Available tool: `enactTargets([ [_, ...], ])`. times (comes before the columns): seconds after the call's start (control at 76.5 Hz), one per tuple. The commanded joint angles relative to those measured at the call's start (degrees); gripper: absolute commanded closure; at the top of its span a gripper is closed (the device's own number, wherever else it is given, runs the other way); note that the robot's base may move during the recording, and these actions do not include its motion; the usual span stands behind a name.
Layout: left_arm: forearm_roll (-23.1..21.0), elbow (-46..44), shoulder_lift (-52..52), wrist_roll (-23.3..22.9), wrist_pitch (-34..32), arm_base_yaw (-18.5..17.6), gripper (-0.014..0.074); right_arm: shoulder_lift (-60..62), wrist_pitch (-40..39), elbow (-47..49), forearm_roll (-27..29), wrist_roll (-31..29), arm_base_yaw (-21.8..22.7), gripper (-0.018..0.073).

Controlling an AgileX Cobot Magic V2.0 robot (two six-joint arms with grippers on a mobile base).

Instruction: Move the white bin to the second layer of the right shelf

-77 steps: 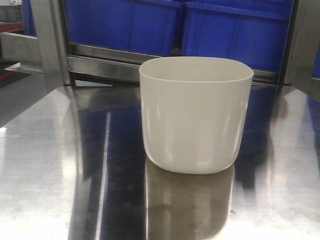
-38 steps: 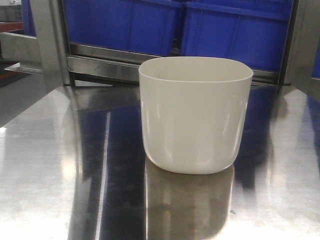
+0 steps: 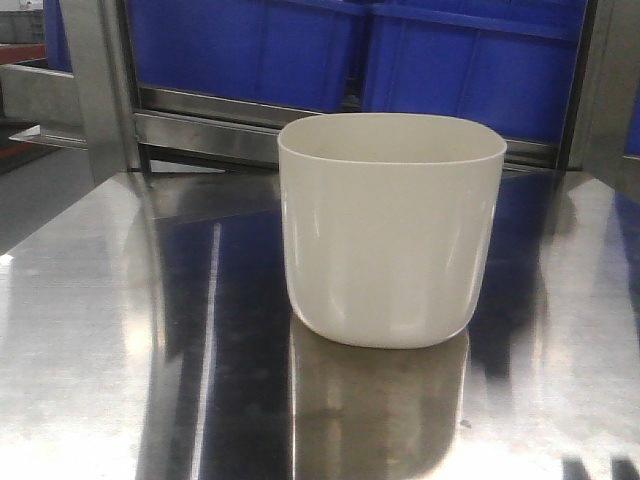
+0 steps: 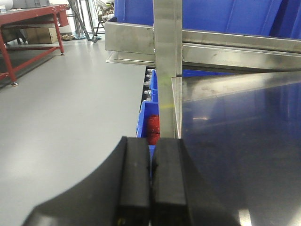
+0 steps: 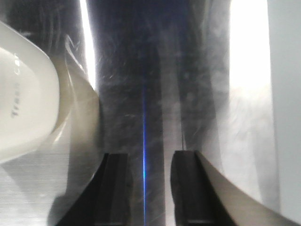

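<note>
In the left wrist view, a red bench [image 4: 28, 16] stands far left on the grey floor [image 4: 70, 103]. The left tool [image 4: 150, 188] is low in the middle, its two black fingers [image 4: 134, 183] pressed together with nothing between them. It hangs at the left edge of the tabletop [image 4: 235, 141], over the floor and a low crate [image 4: 145, 117] that holds something red. Just right of that, a steel post [image 4: 167, 56] rises at the tabletop's corner. Behind it a steel rail [image 4: 141, 37] runs across, with blue crates [image 4: 225, 14] on top.

From the front, the post is at the left and the blue crates fill the background above the rail. The bin [image 3: 390, 230] stands upright on the tabletop, a little right of centre and in front of the crates. Its mouth is open and nothing can be seen inside. Nothing touches it, and its reflection shows in the shiny steel below.

In the right wrist view, the bin's rounded wall fills the left edge, with faint lettering that reads 'Trash Can'. The right tool [image 5: 146, 188] is just to the right of it, over bare tabletop. Its fingers [image 5: 115, 188] are apart, with only steel and a thin blue reflection between them. The nearer finger is close to the bin but does not touch it.
</note>
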State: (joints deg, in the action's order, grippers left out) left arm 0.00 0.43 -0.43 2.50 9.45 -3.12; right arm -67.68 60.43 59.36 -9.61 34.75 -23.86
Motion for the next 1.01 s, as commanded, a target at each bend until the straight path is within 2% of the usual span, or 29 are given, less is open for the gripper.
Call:
enactTargets([
  [0.0,0.0,2.11,-0.9,-0.3,-5.01,-0.07,0.0512,-3.82,4.14,7.2,-1.28,3.35,-1.69,0.023],
  [0.17,0.0,2.11,-0.9,-0.3,-5.01,-0.07,0.0512,-11.15,9.34,17.01,-1.1,3.35,-5.76,0.023],
  [0.366,0.0,2.11,-0.9,-0.3,-5.01,-0.07,0.0512,-15.94,9.73,23.74,-0.42,3.35,-8.18,0.023],
  [0.64,0.0,2.11,-0.9,-0.3,-5.01,-0.07,0.0512,-18.38,4.91,24.41,2.33,3.4,-9.54,0.023],
  [0.993,0.0,2.11,-0.9,-0.3,-5.01,-0.07,0.0512,-22.8,4.71,24.35,2.39,3.4,-9.49,0.023],
])
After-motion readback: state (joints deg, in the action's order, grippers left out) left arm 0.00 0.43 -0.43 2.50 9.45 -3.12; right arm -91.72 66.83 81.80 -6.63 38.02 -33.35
